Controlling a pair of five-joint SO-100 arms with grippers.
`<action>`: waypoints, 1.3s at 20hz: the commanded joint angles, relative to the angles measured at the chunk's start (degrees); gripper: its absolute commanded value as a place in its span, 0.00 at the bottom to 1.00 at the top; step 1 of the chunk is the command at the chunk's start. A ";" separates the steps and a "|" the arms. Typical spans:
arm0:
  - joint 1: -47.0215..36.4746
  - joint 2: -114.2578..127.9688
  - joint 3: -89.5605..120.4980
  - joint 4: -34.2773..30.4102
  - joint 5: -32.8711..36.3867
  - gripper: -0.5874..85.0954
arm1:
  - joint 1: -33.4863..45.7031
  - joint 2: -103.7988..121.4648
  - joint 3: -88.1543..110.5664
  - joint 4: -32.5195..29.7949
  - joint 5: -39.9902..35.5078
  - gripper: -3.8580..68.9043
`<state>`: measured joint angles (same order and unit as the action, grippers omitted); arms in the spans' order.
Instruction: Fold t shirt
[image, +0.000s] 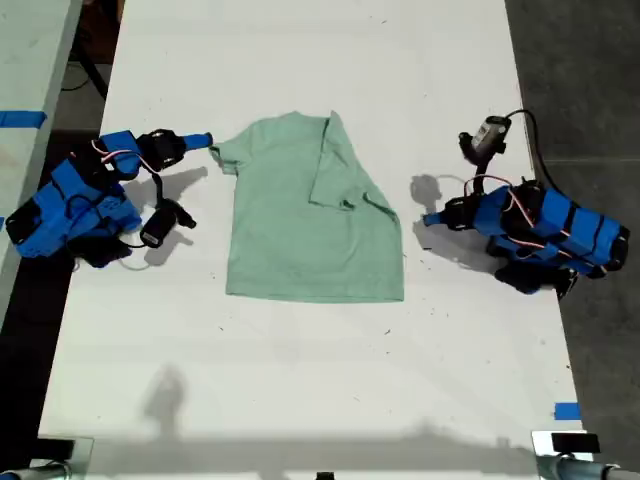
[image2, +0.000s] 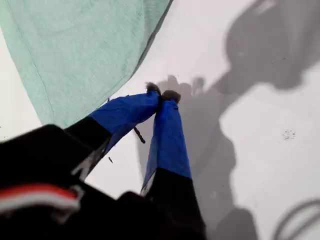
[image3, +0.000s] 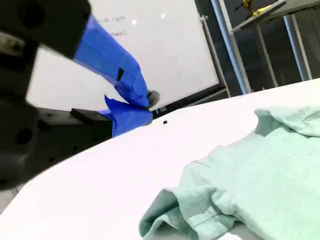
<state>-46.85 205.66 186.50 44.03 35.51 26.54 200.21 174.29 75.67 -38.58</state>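
Exterior view: t shirt (image: 305, 215) mid-table, one sleeve folded in, long axis toward near edge. Second gripper (image3: 145, 107) beside unfolded sleeve, jaws together, empty; first gripper (image2: 162, 95) likewise, apart from shirt.

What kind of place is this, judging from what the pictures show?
Probably a robotics lab or workshop, not a home. A plain white table carries two blue arms and a t shirt, a whiteboard with handwriting stands behind it, and blue tape marks sit on the table's edge.

Part-folded t shirt (image: 310, 215) on table (image: 300, 380)
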 joint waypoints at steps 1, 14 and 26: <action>-1.23 0.44 2.02 0.44 -1.05 0.01 | 0.62 0.53 2.72 0.79 0.88 0.08; -2.72 0.44 2.02 1.93 -3.08 0.01 | 0.53 0.53 2.99 0.79 1.49 0.08; -2.02 0.44 2.02 1.76 -2.90 0.00 | 0.62 0.53 3.08 0.70 1.49 0.07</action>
<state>-48.52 205.66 186.50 46.05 33.40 26.81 200.21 174.46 76.38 -37.44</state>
